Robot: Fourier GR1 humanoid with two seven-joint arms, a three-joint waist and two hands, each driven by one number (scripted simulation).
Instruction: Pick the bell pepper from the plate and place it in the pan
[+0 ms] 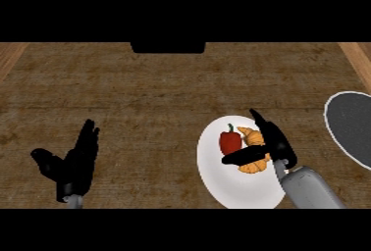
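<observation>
Head view: one white plate near the counter's front edge holds one red bell pepper and one croissant. One grey pan sits at the right edge. Right robot hand spreads over the plate; left robot hand rests spread.

You are looking steeply down on a brown counter top with a coarse, mottled grain that fills almost the whole frame from left to right. At the upper left corner and the upper right corner of the frame you can see lighter, orange-brown wooden strips running in at a slant along the counter's sides. At the top centre a dark rectangular block sits against the far edge of the counter, and the light lies even over the surface, with no strong shadows.
</observation>
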